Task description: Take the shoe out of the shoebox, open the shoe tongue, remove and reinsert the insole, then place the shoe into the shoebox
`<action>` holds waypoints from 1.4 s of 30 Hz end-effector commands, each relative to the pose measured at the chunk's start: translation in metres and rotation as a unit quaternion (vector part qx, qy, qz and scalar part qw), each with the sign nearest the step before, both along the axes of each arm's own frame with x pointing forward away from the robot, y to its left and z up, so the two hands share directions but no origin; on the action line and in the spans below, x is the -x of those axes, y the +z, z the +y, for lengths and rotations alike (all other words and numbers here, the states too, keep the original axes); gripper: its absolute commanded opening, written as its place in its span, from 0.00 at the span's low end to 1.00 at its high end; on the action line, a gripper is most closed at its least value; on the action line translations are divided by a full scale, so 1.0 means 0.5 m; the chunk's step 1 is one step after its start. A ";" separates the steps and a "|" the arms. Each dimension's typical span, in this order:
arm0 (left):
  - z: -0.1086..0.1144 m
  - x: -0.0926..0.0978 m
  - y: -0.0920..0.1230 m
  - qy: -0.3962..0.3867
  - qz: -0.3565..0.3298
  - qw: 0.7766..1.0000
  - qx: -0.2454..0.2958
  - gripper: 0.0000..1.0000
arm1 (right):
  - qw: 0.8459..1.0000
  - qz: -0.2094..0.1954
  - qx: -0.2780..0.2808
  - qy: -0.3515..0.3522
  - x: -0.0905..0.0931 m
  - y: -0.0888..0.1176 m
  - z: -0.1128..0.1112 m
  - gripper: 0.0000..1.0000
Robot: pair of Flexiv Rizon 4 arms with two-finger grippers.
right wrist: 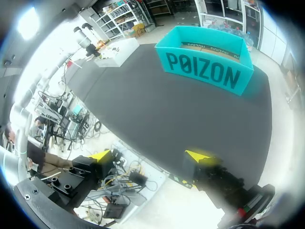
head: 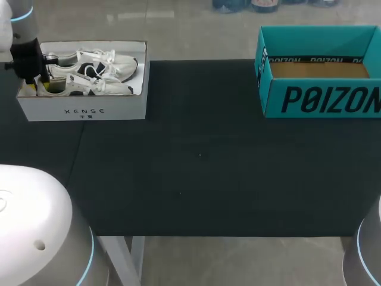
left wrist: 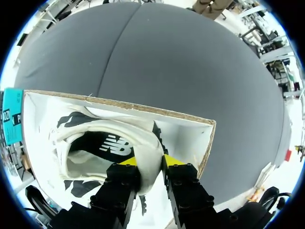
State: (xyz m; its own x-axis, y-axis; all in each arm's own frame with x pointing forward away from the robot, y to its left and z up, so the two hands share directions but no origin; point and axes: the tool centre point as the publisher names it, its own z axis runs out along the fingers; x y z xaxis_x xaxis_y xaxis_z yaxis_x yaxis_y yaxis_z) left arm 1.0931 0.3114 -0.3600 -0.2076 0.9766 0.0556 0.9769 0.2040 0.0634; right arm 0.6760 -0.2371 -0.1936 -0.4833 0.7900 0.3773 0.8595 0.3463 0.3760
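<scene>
A white shoebox (head: 83,110) at the table's far left holds two white sneakers with black patches. The nearer sneaker (head: 98,87) lies with its heel toward my left gripper (head: 37,80), which is down inside the box's left end. In the left wrist view the left gripper (left wrist: 149,161) pinches the padded heel collar of that sneaker (left wrist: 95,148), one yellow tip inside the shoe's opening and one outside. The dark insole shows inside the shoe. My right gripper (right wrist: 150,155) hangs open and empty over the table's near edge, far from the shoebox (right wrist: 116,51).
An open teal box (head: 321,98) stands at the far right of the black table, also seen ahead of the right gripper as the teal box (right wrist: 205,67). The shoebox's cardboard wall (left wrist: 186,138) rises close around the left gripper.
</scene>
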 end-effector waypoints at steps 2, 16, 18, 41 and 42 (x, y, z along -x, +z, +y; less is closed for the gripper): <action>-0.003 -0.002 0.001 -0.003 0.000 1.000 -0.003 0.20 | 1.000 0.000 0.001 -0.001 0.003 -0.001 0.001 1.00; -0.005 0.005 0.045 0.003 -0.019 1.000 -0.004 0.00 | 1.000 0.000 0.001 -0.001 0.003 -0.001 0.001 1.00; -0.007 0.006 0.063 0.004 -0.028 1.000 -0.006 0.00 | 1.000 0.000 0.001 -0.001 0.003 -0.001 0.001 1.00; -0.209 0.124 0.323 0.012 -0.122 0.992 -0.015 0.00 | 1.000 0.000 0.001 -0.001 0.003 -0.001 0.001 1.00; -0.228 0.135 0.325 0.010 -0.122 0.992 -0.016 0.00 | 1.000 0.000 0.001 -0.001 0.003 -0.001 0.001 1.00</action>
